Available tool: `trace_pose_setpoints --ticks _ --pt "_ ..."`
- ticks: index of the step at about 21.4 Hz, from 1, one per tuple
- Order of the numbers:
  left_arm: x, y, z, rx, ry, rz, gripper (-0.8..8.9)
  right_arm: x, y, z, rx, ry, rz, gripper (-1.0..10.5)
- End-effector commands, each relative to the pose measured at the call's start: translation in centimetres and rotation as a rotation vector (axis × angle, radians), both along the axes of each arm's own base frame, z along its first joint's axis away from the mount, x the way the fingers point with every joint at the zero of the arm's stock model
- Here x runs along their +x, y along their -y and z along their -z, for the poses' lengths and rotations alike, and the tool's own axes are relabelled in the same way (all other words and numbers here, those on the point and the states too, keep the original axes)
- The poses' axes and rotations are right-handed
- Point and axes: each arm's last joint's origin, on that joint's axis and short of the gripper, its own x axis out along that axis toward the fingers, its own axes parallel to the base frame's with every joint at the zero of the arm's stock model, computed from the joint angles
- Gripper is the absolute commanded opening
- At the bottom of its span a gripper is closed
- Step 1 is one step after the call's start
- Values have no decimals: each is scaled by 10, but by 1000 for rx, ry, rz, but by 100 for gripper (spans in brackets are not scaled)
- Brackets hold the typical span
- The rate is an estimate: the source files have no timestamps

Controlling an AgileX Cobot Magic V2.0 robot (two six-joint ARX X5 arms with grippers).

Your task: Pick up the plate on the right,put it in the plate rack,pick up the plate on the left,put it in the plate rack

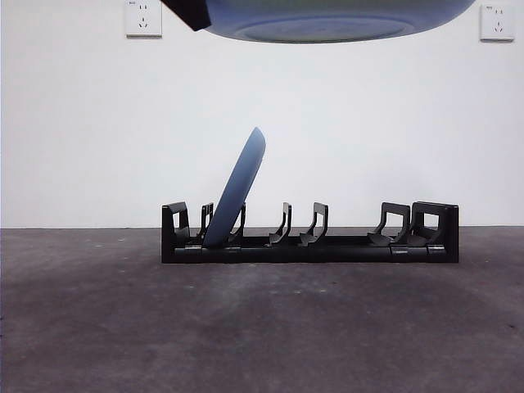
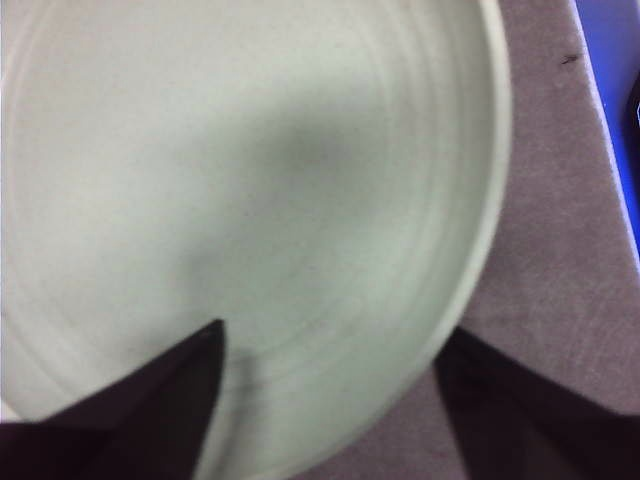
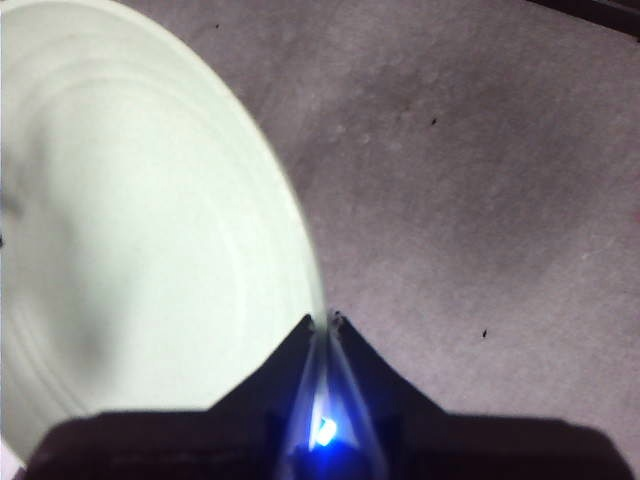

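I am looking at the plate rack [image 1: 311, 250] sitting mid-frame in the front view: a long, low bar of matte black plastic with blocky end pieces and pairs of curved upright prongs. One plate, the racked plate [image 1: 241, 184], is leaning in a slot near its left end, tilting toward the right and showing a smooth, glossy blue back. The grey worktop [image 1: 262, 327] is looking mottled and slightly rough.

Along the top edge a second plate, the raised plate [image 1: 327, 20], is hanging well above the rack. Its blue underside and round foot ring are facing the camera, and a black tip [image 1: 190, 12] is meeting its left rim.

Only the wrist views are showing its pale, ringed inner face. In the right wrist view my right hand [image 3: 325, 322] is clenching on the thin rim, jaws pinched together. In the left wrist view my left hand [image 2: 332, 330] is closing from wide open, one jaw over the pale face and one beyond the rim; the picture is blurred, so I am only guessing it is the same plate, and I cannot tell whether that hand is touching it.
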Motion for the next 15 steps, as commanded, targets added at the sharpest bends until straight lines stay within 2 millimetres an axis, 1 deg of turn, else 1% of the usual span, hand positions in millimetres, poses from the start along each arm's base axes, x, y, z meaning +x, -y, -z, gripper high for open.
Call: trace_pose_setpoints --ticks 1,6,8,9,15 --pt "-3 0 0 1 -20 28 117 -1 0 -1 10 6 -10 -13" --pt "-5 0 1 -34 -80 1 107 -1 0 -1 10 7 -10 -13" --pt "-7 1 1 -39 -94 10 -2 0 1 -1 10 9 -7 -13" --pt "-7 1 1 -39 -93 12 -14 0 2 -1 10 8 -3 -12" --pt "-8 1 2 -34 -95 14 -8 3 7 -1 9 8 22 -11"
